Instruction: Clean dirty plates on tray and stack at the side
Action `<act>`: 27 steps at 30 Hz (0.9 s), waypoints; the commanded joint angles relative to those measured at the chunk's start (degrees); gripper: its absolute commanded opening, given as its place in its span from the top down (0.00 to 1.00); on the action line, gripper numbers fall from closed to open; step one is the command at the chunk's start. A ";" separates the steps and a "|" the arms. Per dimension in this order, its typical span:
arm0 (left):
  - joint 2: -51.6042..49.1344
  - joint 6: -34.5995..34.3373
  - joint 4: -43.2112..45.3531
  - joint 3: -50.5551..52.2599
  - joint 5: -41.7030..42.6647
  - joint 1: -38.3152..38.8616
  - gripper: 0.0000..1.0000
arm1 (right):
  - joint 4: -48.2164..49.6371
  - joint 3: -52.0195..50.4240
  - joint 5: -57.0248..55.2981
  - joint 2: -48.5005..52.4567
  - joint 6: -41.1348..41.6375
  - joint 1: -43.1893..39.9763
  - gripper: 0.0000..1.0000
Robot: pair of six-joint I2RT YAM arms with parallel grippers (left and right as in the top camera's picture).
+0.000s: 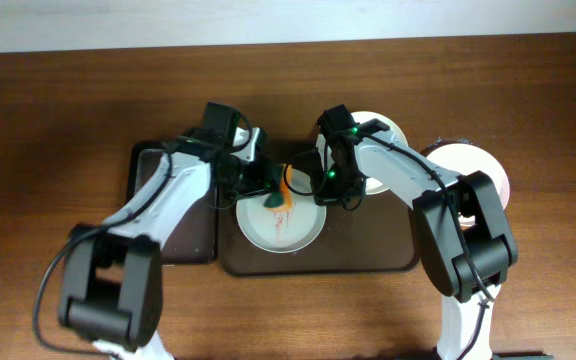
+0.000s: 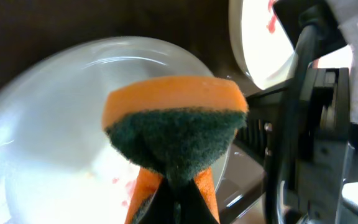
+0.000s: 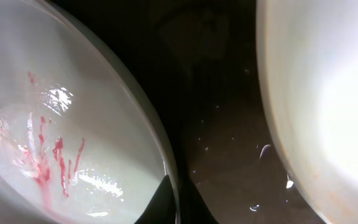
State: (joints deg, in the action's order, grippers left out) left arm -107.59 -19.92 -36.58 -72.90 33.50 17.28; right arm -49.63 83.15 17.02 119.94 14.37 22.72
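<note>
Overhead down; wrist cams close (same plate (image 1: 268,232)).

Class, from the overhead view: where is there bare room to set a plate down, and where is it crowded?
Free: right front of the large dark brown rectangular tray, between the red-smeared round white plate and the tray's right rim; the brown wooden table far left. Crowded: over that plate, where the left gripper, pinching a green-orange sponge, meets the right gripper.

Cannot see much of rear plate (image 1: 390,130) under right arm (image 1: 413,178); lose sponge (image 2: 176,124) base, smeared plate (image 3: 73,124) at frame edges.
</note>
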 commanded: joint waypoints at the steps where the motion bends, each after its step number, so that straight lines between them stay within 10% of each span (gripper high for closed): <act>1: -6.67 -1.33 2.69 -1.03 15.08 0.37 1.00 | -0.09 -1.03 -1.40 -0.31 0.07 0.57 0.96; 5: -11.54 1.53 4.63 -1.01 20.63 0.96 1.00 | -0.09 -1.03 -1.40 -0.31 0.07 0.57 0.96; 18: -6.14 1.60 -4.81 -1.27 -17.70 -1.97 1.00 | -0.48 -1.03 -1.40 -0.31 0.07 0.57 0.96; 27: -5.42 10.80 -11.96 -1.25 -5.20 5.07 1.00 | -0.90 -1.03 -1.40 -0.31 0.07 0.57 0.96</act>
State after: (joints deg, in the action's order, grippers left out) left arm -113.97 -13.72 -44.16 -74.54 23.35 19.05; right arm -50.43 83.11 17.41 119.94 14.55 22.79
